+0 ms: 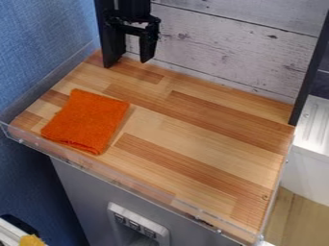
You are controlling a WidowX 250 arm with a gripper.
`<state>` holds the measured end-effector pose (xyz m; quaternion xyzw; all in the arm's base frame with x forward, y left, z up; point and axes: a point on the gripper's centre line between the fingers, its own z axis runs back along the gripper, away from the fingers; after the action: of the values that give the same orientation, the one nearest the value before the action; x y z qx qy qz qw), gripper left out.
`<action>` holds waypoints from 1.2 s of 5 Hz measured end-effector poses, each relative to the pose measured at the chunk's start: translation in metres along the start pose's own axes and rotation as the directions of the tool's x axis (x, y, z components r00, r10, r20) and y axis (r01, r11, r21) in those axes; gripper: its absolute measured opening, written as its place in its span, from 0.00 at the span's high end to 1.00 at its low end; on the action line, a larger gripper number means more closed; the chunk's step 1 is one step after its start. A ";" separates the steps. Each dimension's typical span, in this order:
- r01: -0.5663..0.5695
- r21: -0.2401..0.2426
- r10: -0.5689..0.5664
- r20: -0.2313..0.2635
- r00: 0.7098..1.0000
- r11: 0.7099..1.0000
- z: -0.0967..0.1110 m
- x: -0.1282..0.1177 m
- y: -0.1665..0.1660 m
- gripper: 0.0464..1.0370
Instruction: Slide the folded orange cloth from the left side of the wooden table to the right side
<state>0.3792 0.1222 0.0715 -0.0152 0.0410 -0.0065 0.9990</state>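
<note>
The black gripper [130, 58] hangs at the upper left, over the back edge of the wooden work surface. Its two fingers point down and stand apart, with the pale wall showing between them; the left one is the long dark upright shape. An orange cloth [86, 121], folded into a rough rectangle, lies flat on the left part of the wooden surface [193, 139]. The cloth is in front of the gripper and below it in the view, apart from it.
A low clear rim [145, 191] runs along the surface's front edge. Whitish wood panelling [225, 45] stands behind, with a dark post at its right. A blue wall [42, 43] is at the left; a white sink-like unit [315, 125] is at the right.
</note>
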 end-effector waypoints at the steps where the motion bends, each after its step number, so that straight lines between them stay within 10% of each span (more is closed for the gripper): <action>1: 0.058 -0.010 -0.058 -0.024 0.998 0.998 -0.016 -0.007 -0.003 0.04; 6: 0.545 0.106 -0.554 0.092 0.828 0.832 -0.015 -0.073 0.001 0.04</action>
<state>0.3051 0.1239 0.0624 0.0112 -0.0247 -0.2941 0.9554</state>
